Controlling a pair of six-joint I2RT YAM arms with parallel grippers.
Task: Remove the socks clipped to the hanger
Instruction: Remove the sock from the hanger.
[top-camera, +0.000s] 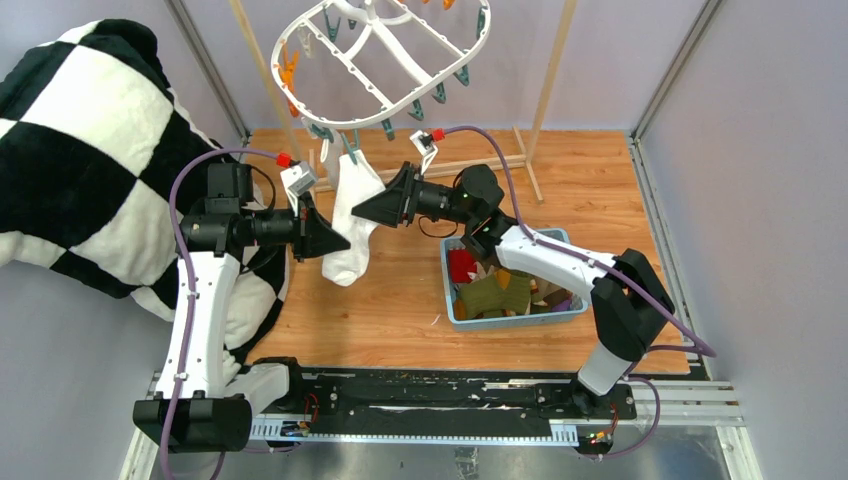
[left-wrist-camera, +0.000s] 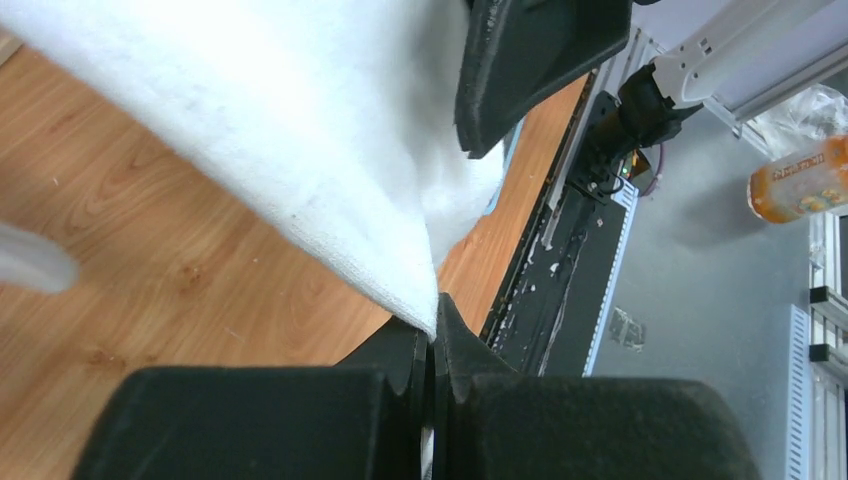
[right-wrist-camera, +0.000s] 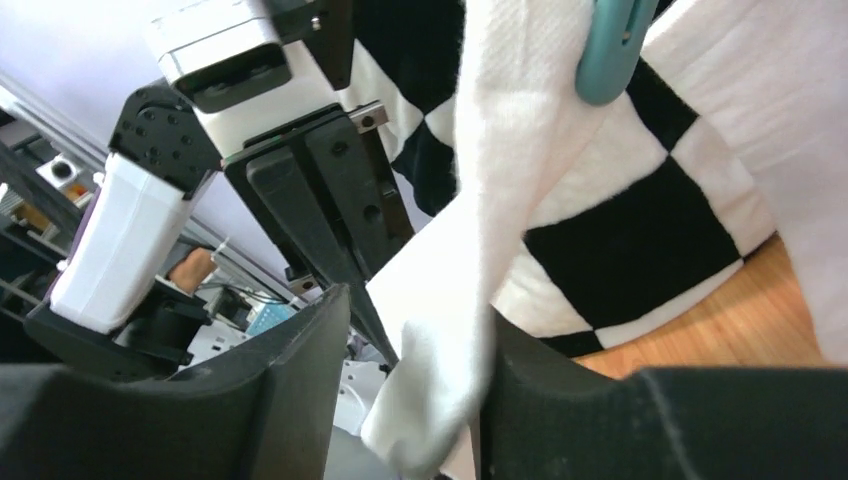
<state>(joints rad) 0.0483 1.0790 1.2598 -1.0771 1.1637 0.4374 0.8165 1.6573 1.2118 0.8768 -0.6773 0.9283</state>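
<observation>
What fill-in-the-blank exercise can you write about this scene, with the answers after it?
1. The sock hanging from the hanger is ____ in colour.
2. The left fingers are ____ on the sock.
3. The right fingers stand ____, one on each side of the sock.
4. The bin holding other socks is ____ in colour.
Missing words: white; shut; open; blue.

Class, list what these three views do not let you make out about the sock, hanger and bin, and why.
Top external: the top edge cuts off the far rim of the hanger, so what hangs there is unseen.
Top external: the right arm covers part of the bin; its socks cannot be counted.
Left wrist: the white sock fills only part of the view; the clip holding it is out of frame.
</observation>
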